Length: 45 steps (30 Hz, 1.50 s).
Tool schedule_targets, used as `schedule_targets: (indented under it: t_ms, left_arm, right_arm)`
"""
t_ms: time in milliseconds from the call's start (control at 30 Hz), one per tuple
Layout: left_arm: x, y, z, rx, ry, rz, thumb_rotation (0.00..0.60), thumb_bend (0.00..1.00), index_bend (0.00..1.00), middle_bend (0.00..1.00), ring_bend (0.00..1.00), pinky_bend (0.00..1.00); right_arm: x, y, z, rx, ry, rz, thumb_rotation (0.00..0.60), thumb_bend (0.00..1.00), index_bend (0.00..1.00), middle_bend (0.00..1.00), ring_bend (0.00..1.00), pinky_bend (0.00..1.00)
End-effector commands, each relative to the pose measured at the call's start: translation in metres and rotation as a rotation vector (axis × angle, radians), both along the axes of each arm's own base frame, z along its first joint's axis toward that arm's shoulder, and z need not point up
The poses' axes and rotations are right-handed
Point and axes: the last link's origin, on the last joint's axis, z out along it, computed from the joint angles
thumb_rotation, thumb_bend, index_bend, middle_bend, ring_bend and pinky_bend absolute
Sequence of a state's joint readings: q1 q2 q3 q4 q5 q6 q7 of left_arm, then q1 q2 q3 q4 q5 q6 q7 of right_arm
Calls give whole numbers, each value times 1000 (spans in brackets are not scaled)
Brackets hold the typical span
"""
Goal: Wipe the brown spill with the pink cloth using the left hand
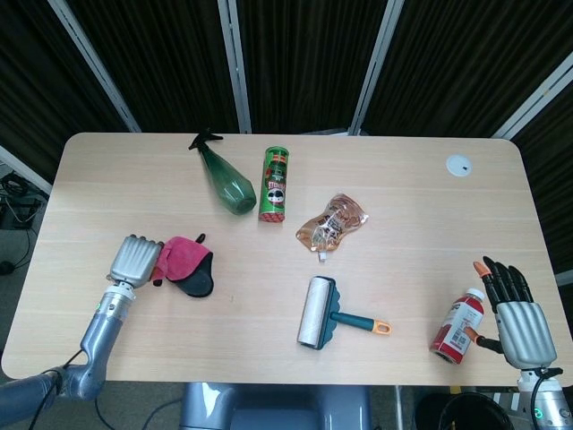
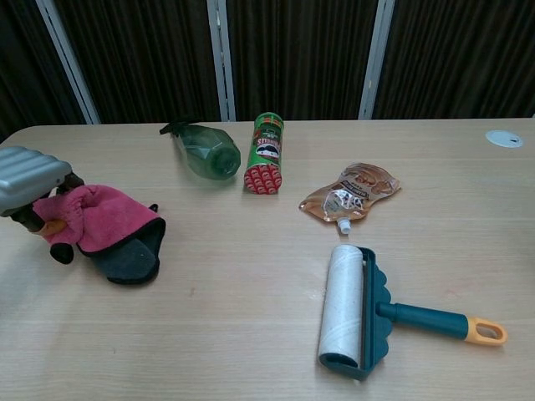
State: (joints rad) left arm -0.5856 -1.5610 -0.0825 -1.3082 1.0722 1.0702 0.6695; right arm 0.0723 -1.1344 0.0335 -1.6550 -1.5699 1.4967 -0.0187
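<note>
We see the left hand (image 1: 134, 261) at the left side of the table (image 1: 403, 215), its fingers curled down and gripping the pink cloth (image 2: 99, 215) — the cloth lies on the wood, its dark underside turned out toward the roller (image 2: 344, 310). A faint brown spot is visible to us. The right hand (image 1: 517, 309) rests by the red bottle (image 1: 458, 326), fingers spread, perhaps touching it — we cannot tell.

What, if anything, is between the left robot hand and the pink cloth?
Nothing visible. The left robot hand grips the pink cloth by its edge. A faint brown spot shows on the table in the chest view.
</note>
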Motion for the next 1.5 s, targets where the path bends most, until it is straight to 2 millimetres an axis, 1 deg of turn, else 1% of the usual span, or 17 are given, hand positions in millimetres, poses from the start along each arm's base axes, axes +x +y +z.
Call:
schedule_targets:
  t_ms: [33,167,233,433,467,600,767,833,933,1033,1200,1333,1500]
  left_arm:
    - [-4,3,7,13,-17,19,600,607,754,577,496,498]
    - [7,0,-1,-11,-44,-2,600,606,754,578,495,498]
    - [18,-3,-10,-33,-67,-22,600,607,755,579,496,499]
    - [61,-20,-51,-122,-142,-88,600,605,762,581,497,501]
    - [66,-22,-55,-128,-151,-92,600,605,762,582,497,501]
    - [100,-35,-81,-168,-224,-118,600,607,763,582,497,502]
    - [130,-43,-96,-193,-247,-174,600,602,764,586,498,502]
    - [136,-43,-98,-197,-244,-189,600,601,767,588,498,503]
    - [144,-38,-103,-189,-239,-192,600,598,769,590,499,504]
    - [142,-29,-103,-168,-222,-184,600,601,768,589,500,504]
    - [123,-5,-90,-111,-164,-163,600,597,764,588,499,504]
    - [101,13,-77,-59,-130,-112,600,600,763,588,500,504]
    - [65,33,-49,27,-58,-64,600,600,763,587,500,504]
  right_arm:
    - [0,0,0,1,0,1,600,39,0,0,0,20]
    - [0,0,0,1,-2,0,600,38,0,0,0,20]
    - [0,0,0,1,-4,0,600,39,0,0,0,20]
    - [0,0,1,1,-7,1,600,38,0,0,0,19]
    - [0,1,1,1,-7,1,600,38,0,0,0,20]
    - [0,1,2,1,-8,4,600,39,0,0,0,20]
    - [-1,2,2,2,-13,3,600,38,0,0,0,20]
    - [0,2,2,3,-16,4,600,38,0,0,0,20]
    - [0,3,2,6,-17,7,600,39,0,0,0,20]
    - [-1,3,2,5,-17,1,600,39,0,0,0,20]
    - [-2,2,3,3,-21,-6,600,39,0,0,0,19]
    - [-2,2,2,5,-16,-7,600,39,0,0,0,20]
    - [-1,2,2,6,-13,-3,600,38,0,0,0,20]
